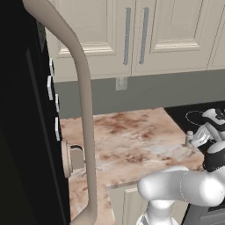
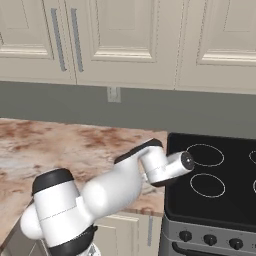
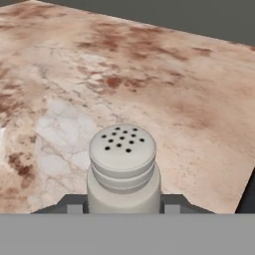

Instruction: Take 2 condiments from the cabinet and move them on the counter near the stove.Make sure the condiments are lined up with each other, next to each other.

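I can read no text, label, brand, number or sign anywhere here; the pale grey-beige shaker bottle (image 3: 123,172) with its dotted, rounded cap carries no lettering.

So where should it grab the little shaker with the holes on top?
Probably by the smooth round body under the ribbed cap, one finger on each side. The shaker stands upright on the counter, so a level reach from the side suits it. The gripper already has a finger at either flank.

White arm (image 2: 107,187) reaches over the marbled counter (image 2: 60,145) — beside the stove (image 2: 215,180).
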Motion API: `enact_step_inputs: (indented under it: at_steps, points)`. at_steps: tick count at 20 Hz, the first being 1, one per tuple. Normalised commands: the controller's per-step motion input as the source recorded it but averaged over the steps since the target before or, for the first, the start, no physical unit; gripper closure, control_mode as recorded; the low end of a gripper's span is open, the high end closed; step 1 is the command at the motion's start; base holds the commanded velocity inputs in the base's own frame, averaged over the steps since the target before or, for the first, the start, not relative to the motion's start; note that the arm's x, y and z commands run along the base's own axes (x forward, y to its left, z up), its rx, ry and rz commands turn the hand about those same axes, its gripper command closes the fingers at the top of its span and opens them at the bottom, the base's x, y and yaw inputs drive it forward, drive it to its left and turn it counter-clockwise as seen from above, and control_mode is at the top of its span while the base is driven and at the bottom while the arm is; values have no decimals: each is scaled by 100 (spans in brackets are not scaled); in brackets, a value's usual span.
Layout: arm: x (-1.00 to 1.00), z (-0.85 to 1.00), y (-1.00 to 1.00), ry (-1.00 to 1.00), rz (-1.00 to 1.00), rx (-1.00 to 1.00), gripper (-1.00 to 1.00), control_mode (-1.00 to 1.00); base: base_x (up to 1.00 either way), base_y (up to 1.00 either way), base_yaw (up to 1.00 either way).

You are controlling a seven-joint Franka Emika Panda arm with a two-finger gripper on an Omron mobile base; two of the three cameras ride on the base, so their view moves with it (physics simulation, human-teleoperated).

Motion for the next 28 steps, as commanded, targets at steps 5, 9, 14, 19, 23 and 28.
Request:
enact_step_inputs:
  at_steps: [5, 9, 14, 19, 23, 28]
  points:
    - [1, -15, -4, 0, 0, 1, 100, -100, 0, 0, 0]
    - [0, -8, -1, 0, 0, 0, 100, -100, 0, 0, 0]
    - [0, -14, 0, -1, 0, 0, -100, -100, 0, 0, 0]
    - [0, -13, 0, -7, 0, 0, -100, -100, 0, 0, 0]
    - [0, -9, 0, -16, 0, 0, -100, -100, 0, 0, 0]
    - [0, 8, 0, -22, 0, 0, -100, -100, 0, 0, 0]
